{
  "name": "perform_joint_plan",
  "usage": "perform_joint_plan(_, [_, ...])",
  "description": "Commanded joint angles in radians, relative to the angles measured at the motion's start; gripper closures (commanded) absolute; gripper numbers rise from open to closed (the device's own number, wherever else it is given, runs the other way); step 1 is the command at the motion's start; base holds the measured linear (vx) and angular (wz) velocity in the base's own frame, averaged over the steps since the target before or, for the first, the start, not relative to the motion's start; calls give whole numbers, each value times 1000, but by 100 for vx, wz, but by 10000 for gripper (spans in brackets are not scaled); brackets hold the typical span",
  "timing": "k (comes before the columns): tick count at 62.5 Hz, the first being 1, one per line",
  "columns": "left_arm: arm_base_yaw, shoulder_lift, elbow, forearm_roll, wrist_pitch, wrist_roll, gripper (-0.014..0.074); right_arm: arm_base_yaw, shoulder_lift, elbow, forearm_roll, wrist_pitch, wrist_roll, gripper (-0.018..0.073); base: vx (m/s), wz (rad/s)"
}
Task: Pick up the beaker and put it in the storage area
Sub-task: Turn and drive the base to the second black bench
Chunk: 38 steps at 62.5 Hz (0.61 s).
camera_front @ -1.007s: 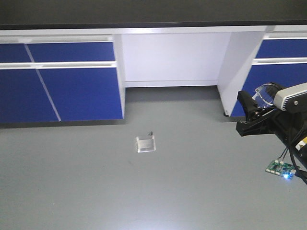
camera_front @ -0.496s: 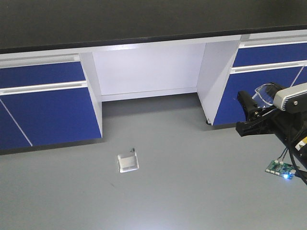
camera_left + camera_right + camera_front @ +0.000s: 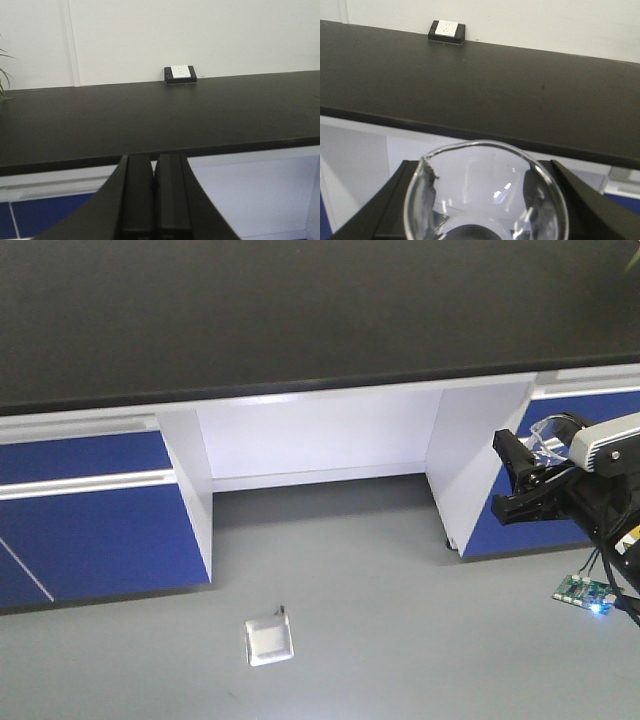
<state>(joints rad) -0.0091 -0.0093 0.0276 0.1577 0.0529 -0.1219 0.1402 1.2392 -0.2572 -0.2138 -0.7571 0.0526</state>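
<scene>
Beaker (image 3: 485,197): clear glass, rim and pouring lip towards the right wrist camera. It sits between the two black fingers of the right gripper (image 3: 516,480), off any surface. In the front view it shows as a pale glint above the gripper, at the right edge of the picture.
Right gripper: clamped on the beaker, one finger on each side of the glass wall.
Beaker against the bench: it is on the near side of the front edge of the storage area (image 3: 470,85) and not over the top. Whether it is above or below the level of the top cannot be told.
Storage area: a wide matte black benchtop, bare where it shows.
Socket box (image 3: 447,31): white face in a black frame, at the rear edge of the benchtop against the white wall (image 3: 200,35).
Left gripper (image 3: 153,162): jaws pressed flat together with nothing between them — it points at the bench's front edge, roughly in line with the socket box.
Under the bench: a white open recess (image 3: 315,435) between blue cabinet fronts (image 3: 90,530).
Floor (image 3: 400,610): grey, with a small square metal plate (image 3: 270,641) set in it, well apart from both arms.
Right arm: a small green circuit board (image 3: 583,591) hangs below it, a blue light lit at its corner.
Left edge of the left wrist view: a few thin green leaves (image 3: 4,75) — the plant itself is out of frame.
</scene>
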Motion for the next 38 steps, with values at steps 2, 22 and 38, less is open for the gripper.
perform_joint_plan(2, [0,-15,-21,-1,-85,-9,603,1,-22,-22,1,-92,-3,492,38,5])
perform_joint_plan(22, [0,-15,-21,-1,-85,-9,603,1,-22,-22,1,-92,-3,492,38,5])
perform_joint_plan(38, [0,-15,-21,-1,-85,-9,603,1,-22,-22,1,-93,-3,492,35,4])
